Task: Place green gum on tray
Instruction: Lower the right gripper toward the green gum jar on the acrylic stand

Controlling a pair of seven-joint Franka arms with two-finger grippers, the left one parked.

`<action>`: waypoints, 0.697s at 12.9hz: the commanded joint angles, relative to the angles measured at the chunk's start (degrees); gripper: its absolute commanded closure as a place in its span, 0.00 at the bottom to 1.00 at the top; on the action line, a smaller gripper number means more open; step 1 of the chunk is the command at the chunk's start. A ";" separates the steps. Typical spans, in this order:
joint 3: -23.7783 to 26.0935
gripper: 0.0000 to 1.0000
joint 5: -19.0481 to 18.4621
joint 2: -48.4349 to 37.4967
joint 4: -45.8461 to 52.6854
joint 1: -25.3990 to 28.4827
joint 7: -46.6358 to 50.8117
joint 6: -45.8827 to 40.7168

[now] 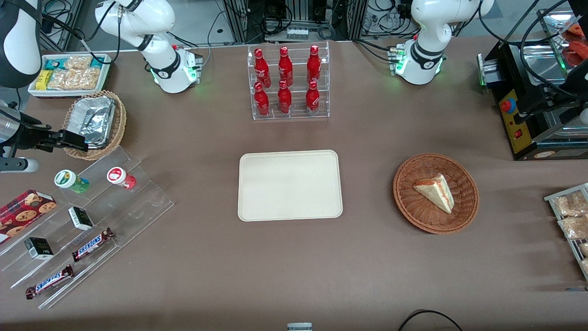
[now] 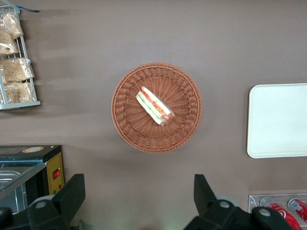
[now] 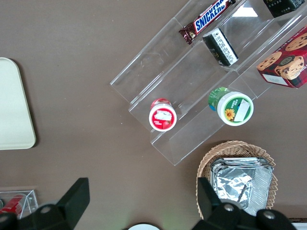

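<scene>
Snickers (image 1: 49,281) nearest the camera, on the clear stepped rack (image 1: 138,202). Gripper (image 1: 69,140) spread wide and empty, hovering high beside the foil basket (image 1: 94,124), above the rack. Gum (image 1: 71,180) lying on an upper step, beside the red tub (image 1: 121,177). Tray (image 1: 290,185) bare, mid-table. Reach stage, seemingly: next, descending, centring on the gum, then pinching.

Brown table (image 1: 206,257) with tray (image 1: 290,185), 2 baskets (wicker), clear stand (image 1: 138,202)
</scene>
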 commanded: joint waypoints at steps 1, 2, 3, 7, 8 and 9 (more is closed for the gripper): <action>-0.17 0.00 0.09 0.30 1.34 0.16 0.05 -1.49; -0.17 0.00 0.09 0.30 1.34 0.16 -0.13 -1.84; -0.17 0.00 0.09 0.39 1.16 0.16 -0.22 -1.32; -0.34 0.00 0.18 1.71 -1.11 -0.54 -4.42 2.54; -0.60 0.00 0.18 1.79 -1.99 -0.72 -7.23 3.95; -0.78 0.00 0.18 1.97 -3.39 -0.98 -9.52 6.05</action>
